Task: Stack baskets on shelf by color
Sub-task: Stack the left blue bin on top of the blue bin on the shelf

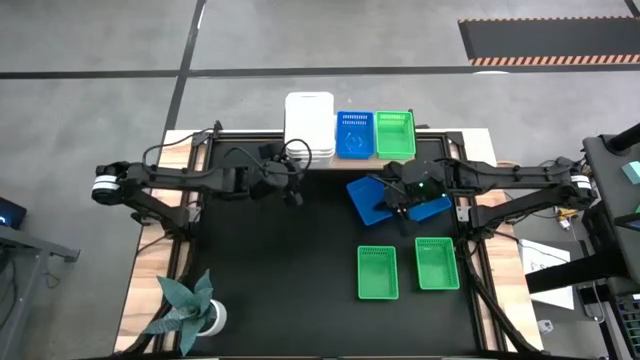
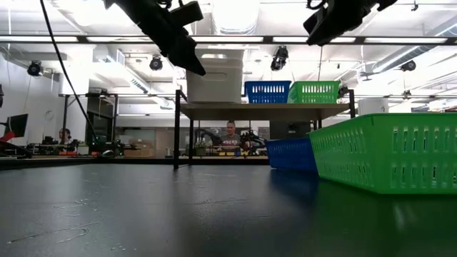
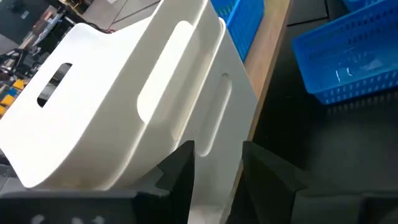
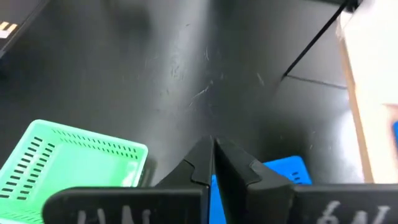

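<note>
The light-wood shelf (image 1: 440, 150) stands at the table's far edge. On it sit a stack of white baskets (image 1: 308, 122), a blue basket (image 1: 354, 133) and a green basket (image 1: 393, 133). A blue basket (image 1: 365, 197) lies on the table in front of the shelf. Two more green baskets (image 1: 377, 272) (image 1: 437, 263) lie nearer. My left gripper (image 3: 216, 180) hangs open, raised, just in front of the white stack (image 3: 124, 106). My right gripper (image 4: 213, 163) is shut and hovers above the blue basket (image 4: 287, 170), high over the table in the low view (image 2: 335, 18).
A potted plant (image 1: 190, 310) stands at the table's near left corner. The black tabletop (image 1: 270, 260) lies bare between the plant and the green baskets. In the low view a green basket (image 2: 385, 153) sits close on the right and a person (image 2: 230, 135) shows beyond the shelf.
</note>
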`<state>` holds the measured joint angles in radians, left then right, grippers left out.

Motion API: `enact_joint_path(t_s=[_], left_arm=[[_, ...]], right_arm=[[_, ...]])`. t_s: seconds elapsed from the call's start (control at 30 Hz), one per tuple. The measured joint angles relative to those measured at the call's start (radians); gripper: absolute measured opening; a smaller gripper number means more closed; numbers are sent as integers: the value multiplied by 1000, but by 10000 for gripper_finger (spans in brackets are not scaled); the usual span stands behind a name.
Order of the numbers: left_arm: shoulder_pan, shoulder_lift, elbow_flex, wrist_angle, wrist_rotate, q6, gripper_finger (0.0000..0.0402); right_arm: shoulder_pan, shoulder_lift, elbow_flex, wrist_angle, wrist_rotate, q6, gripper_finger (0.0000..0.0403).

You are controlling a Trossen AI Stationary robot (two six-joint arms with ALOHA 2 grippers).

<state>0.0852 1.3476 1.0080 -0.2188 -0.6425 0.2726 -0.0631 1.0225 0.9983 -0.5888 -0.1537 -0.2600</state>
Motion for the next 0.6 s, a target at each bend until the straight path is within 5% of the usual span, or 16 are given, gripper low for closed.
enact_joint_path(t_s=[0.23, 0.6], left_arm=[[-34, -1, 0, 2, 6, -4, 120], [-247, -10, -1, 27, 144, 22, 120]], right_arm=[[0, 1, -25, 11, 0, 62, 9], [0, 19, -105, 59, 54, 147, 9]])
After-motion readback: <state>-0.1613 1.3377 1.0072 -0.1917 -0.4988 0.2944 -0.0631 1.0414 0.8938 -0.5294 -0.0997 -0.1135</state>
